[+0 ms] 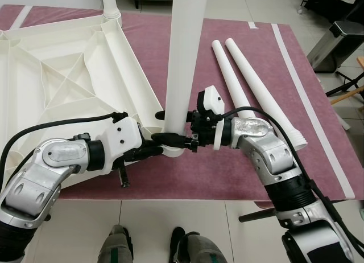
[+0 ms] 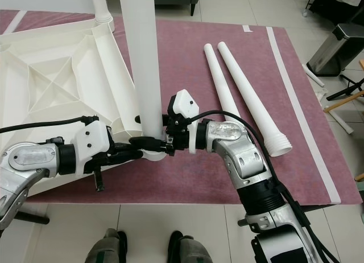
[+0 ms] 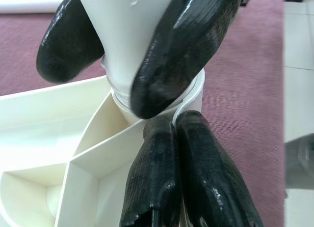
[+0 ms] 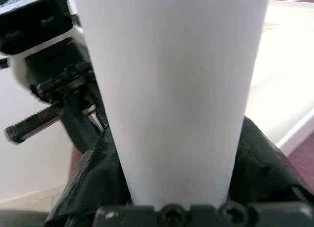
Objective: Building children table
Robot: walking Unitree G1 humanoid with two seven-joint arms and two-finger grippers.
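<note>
Here the right gripper [image 1: 170, 139] clamps the upright leg [image 1: 183, 58]; the left gripper [image 1: 161, 148] is pinched closed.

Maroon rug [image 1: 216, 177], grey bin [image 1: 336, 42]

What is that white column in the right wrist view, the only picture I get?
Observer: A table leg, standing upright in a corner socket of the upside-down tabletop. The right pincer grips its base.
Operator: Is the other arm helping?
Observer: The left pincer sits at that socket's rim, its fingers together.
Operator: Any legs still to fit?
Observer: Two spare legs lie side by side on the maroon mat.
</note>
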